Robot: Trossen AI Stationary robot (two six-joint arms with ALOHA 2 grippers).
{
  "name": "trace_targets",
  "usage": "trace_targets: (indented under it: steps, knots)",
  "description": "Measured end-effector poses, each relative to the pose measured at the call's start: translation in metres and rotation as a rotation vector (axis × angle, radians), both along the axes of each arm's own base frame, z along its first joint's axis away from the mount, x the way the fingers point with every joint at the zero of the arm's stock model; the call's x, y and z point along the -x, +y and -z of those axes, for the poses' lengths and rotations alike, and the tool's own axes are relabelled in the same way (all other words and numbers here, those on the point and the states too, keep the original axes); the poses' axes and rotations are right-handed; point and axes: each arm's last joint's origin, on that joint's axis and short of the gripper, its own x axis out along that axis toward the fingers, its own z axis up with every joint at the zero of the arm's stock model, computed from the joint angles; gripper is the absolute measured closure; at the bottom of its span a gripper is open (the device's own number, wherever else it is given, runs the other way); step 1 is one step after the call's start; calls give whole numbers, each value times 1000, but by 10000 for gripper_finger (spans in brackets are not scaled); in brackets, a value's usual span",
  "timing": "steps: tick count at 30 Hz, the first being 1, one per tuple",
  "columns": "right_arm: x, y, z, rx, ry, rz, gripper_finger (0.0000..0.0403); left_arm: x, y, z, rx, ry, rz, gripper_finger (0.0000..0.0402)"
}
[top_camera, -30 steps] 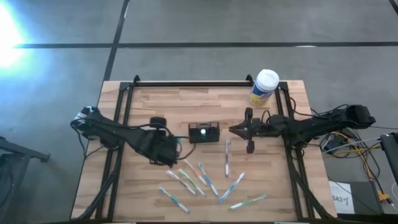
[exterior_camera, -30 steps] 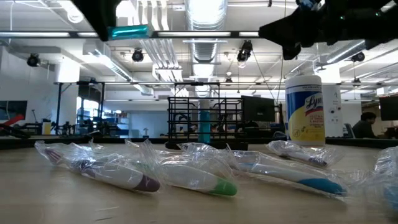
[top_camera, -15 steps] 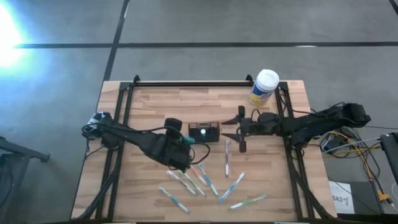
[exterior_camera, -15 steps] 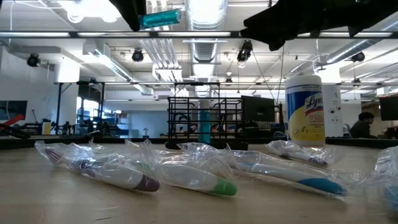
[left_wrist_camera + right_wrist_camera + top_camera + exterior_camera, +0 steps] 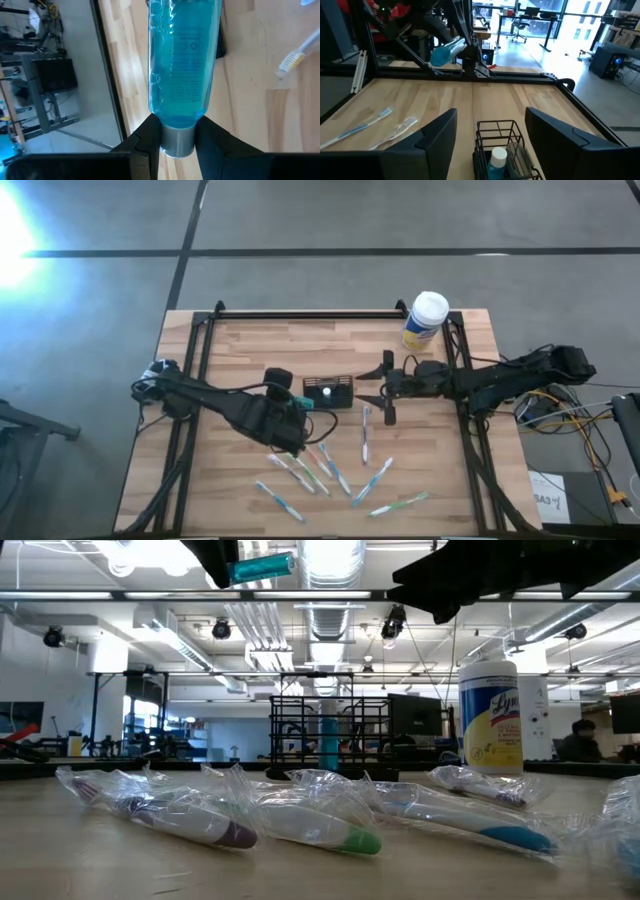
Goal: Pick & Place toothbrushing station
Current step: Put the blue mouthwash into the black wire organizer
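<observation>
The toothbrushing station, a small black wire holder point(image 5: 328, 392), stands on its base at the table's middle, with a white-capped blue bottle point(image 5: 497, 159) inside it. My left gripper point(image 5: 297, 423) hovers to its near left, shut on a translucent blue tube point(image 5: 182, 60), which also shows high in the low view point(image 5: 262, 567). My right gripper point(image 5: 372, 395) is open just right of the holder point(image 5: 501, 145), which shows ahead between its fingers, untouched. My left gripper pinches the blue tube between its two fingers at the end with the silver cap point(image 5: 176, 142). The tube reaches out ahead of the fingers, along them. It is lifted clear of the table, lying nearly level in the low view.
Several wrapped toothbrushes point(image 5: 330, 470) lie scattered on the near half of the table, close in front of the low camera point(image 5: 300, 820). A yellow canister with a white cap point(image 5: 425, 320) stands at the far right. Black frame rails point(image 5: 300, 315) run along the table's far and side edges.
My left gripper has carried the blue tube toward the holder and a little up. My right gripper has opened, risen slightly and shifted toward the holder. The holder has stayed in place. My right arm has kept still over the last half second.
</observation>
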Motion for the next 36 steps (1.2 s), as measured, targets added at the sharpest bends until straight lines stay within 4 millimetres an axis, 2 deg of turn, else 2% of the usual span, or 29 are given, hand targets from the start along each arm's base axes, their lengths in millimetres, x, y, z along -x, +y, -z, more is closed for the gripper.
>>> trace_targets:
  steps: [8,22,29,36]
  knots:
    - [0,0,1,-3,2,0,163,-1,2,-1,-63,-20,-1,310]
    - [0,-1,-3,-59,-40,32,155,-6,7,-9,-402,-88,53,310]
    - [-2,-1,-9,-44,-65,57,143,-19,6,-14,-556,-132,98,310]
    - [-3,-3,-20,-2,-189,96,136,-36,9,-18,-628,-183,83,310]
